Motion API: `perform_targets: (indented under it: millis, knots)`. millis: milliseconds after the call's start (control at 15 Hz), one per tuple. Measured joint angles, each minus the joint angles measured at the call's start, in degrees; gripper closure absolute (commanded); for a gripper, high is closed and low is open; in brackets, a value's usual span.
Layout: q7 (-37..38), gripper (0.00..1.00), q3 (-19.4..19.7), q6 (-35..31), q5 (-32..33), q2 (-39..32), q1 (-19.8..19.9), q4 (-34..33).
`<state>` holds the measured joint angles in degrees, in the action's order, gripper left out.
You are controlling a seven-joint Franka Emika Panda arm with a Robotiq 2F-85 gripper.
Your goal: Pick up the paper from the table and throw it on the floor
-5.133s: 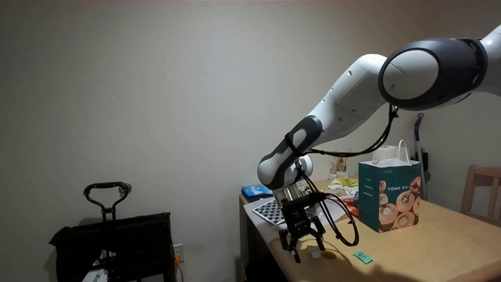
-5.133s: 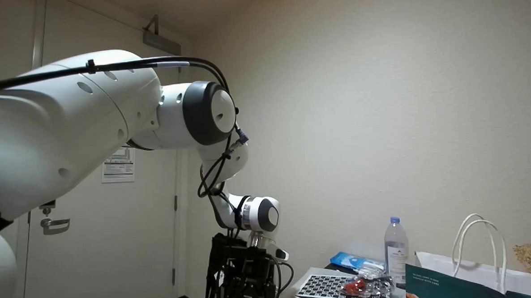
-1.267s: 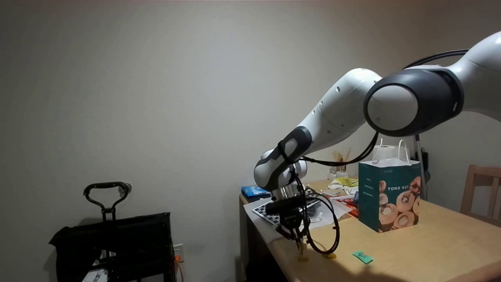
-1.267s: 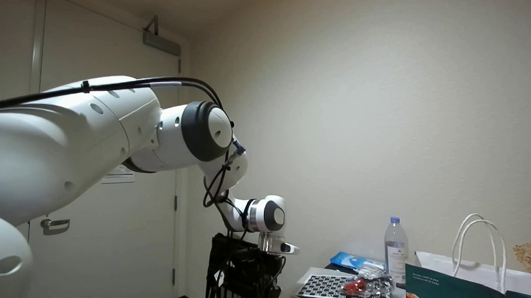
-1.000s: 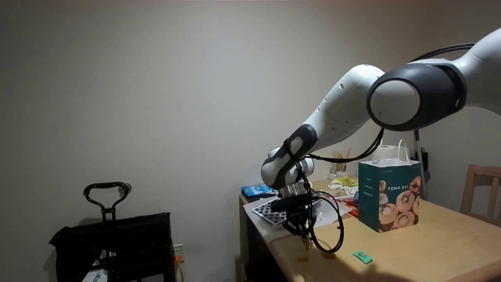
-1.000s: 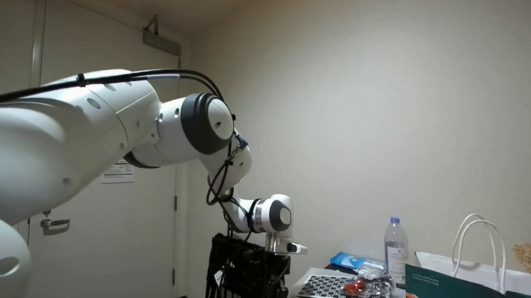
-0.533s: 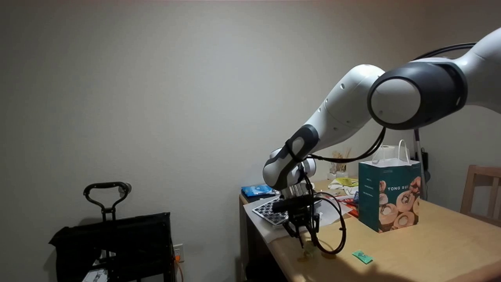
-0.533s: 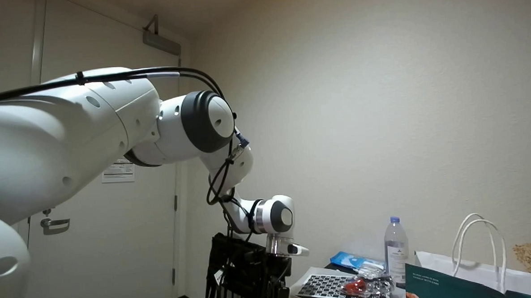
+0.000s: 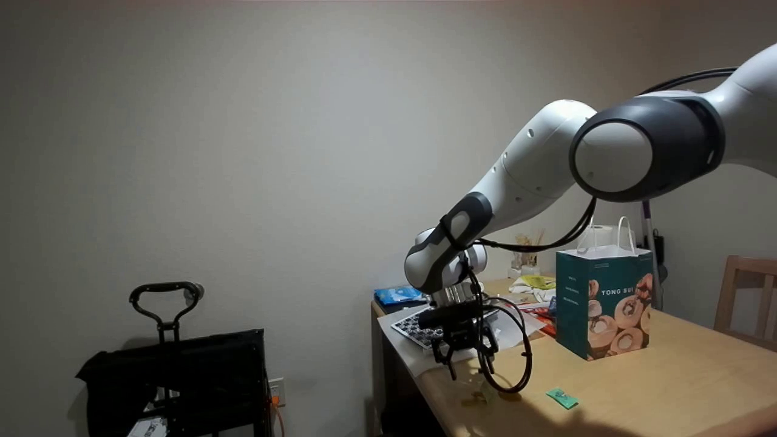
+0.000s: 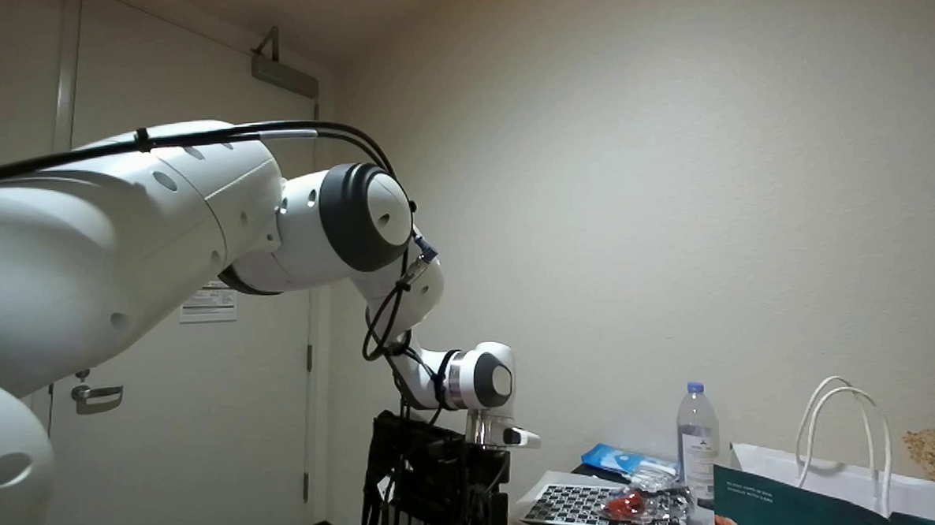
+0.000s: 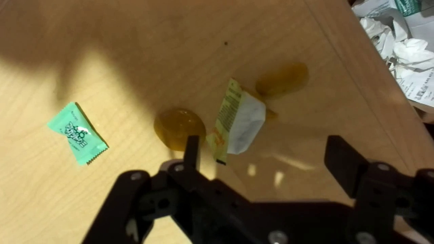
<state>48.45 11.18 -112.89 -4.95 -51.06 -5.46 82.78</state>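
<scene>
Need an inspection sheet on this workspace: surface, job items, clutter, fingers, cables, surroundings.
Surface: tan wooden table; two amber spills, wet-looking.
Job items: yellow-and-white paper wrapper below the fingers, not gripped.
Clutter: green candy, shopping bag, bottle.
Fingers: open, well apart; nothing seen in their grip.
Cables: black cables looping low beside the fingers; table contact can't be told.
Surroundings: door, black cart, chair; crumpled tissues beyond the table edge.

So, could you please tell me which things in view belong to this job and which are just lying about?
Job: table, open gripper, and likely the yellow-and-white paper wrapper.
Lying about: green candy packet, two amber patches, teal carrier bag, blue-capped bottle.
</scene>
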Motion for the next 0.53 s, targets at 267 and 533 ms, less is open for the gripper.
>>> perform_targets:
  millis: [267,533]
  knots:
    - [0.0,0.00,-0.5,-0.5,0.0,0.6,-0.2,-0.2]
    - [-0.7,0.00,-1.6,-2.3,0.1,1.9,-0.3,0.3]
